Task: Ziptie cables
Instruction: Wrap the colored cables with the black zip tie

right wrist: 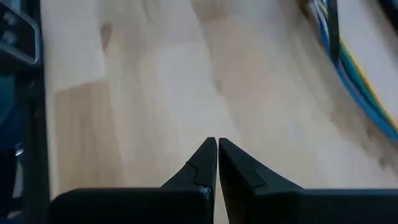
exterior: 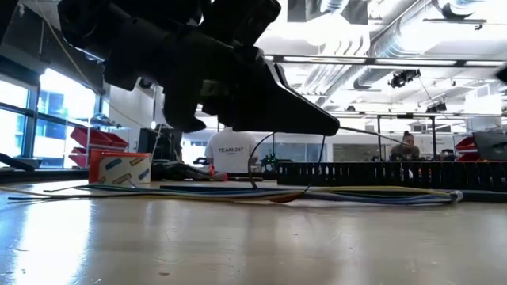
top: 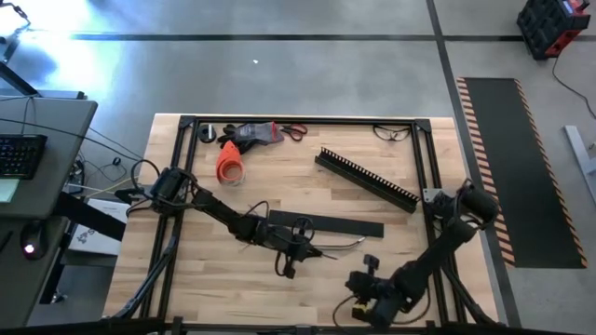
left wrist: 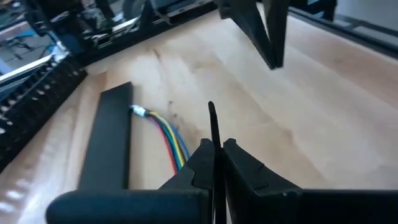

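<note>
Your left gripper [left wrist: 217,149] sits over the middle of the table with its fingers pressed together on a thin black strip [left wrist: 212,127], likely a zip tie, which stands up out of the fingertips. The cables [left wrist: 169,138], a bunch of thin coloured wires, lie flat on the wood just beside and slightly ahead of that gripper, their taped end touching the edge of the flat black bar [left wrist: 109,146] next to them. In the high view the cables [top: 337,246] trail out from under the left gripper [top: 290,269] toward your right arm's side. Beyond the bar lies the long comb-toothed channel [top: 367,179]. Your right gripper [right wrist: 217,147] is moving near the near edge of the table, well apart from the left one, fingers closed on nothing, with the cables [right wrist: 354,78] visible farther ahead of it.
</note>
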You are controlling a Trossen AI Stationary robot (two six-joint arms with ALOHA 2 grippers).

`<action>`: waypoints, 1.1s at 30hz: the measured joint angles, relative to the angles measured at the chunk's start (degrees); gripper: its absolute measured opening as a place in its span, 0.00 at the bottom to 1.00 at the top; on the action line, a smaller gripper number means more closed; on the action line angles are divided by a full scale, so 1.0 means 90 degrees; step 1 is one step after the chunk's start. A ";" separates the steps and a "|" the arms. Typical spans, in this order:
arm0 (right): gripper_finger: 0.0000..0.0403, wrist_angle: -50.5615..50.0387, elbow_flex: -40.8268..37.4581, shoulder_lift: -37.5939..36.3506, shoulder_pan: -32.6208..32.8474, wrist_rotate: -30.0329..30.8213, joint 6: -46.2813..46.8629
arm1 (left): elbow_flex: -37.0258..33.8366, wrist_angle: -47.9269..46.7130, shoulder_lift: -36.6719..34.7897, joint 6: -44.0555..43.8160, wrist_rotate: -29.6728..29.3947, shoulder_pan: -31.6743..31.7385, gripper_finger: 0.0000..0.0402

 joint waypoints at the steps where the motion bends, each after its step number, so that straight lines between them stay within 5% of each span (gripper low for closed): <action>1: 0.00 -0.0022 0.0000 0.0000 0.0070 0.0122 0.0050 | 0.0000 0.0002 0.0000 -0.0028 0.0068 0.0011 0.00; 5: 0.02 0.0116 0.0000 0.0000 0.0158 0.1261 -0.0225 | -0.0002 0.0114 0.0000 -0.0035 0.0219 0.0058 0.00; 10: 0.19 0.0403 0.0000 0.0000 -0.0237 0.2232 -0.1304 | -0.0005 0.0112 0.0000 -0.0098 0.0278 0.0064 0.00; 14: 0.36 0.0421 -0.0002 0.0000 -0.0703 0.2197 -0.1803 | -0.0005 0.0107 0.0000 -0.0146 0.0299 0.0056 0.00; 18: 0.42 0.0425 -0.0002 0.0000 -0.1078 0.1805 -0.2025 | -0.0005 0.0109 0.0000 -0.0144 0.0298 0.0059 0.00; 26: 0.29 0.0702 -0.0002 0.0002 -0.1359 0.1037 -0.2761 | -0.0005 0.0104 0.0000 -0.0144 0.0295 0.0056 0.00; 33: 0.02 0.0724 -0.0005 0.0005 -0.1323 0.1097 -0.2631 | -0.0005 0.0076 0.0000 -0.0142 0.0282 0.0057 0.00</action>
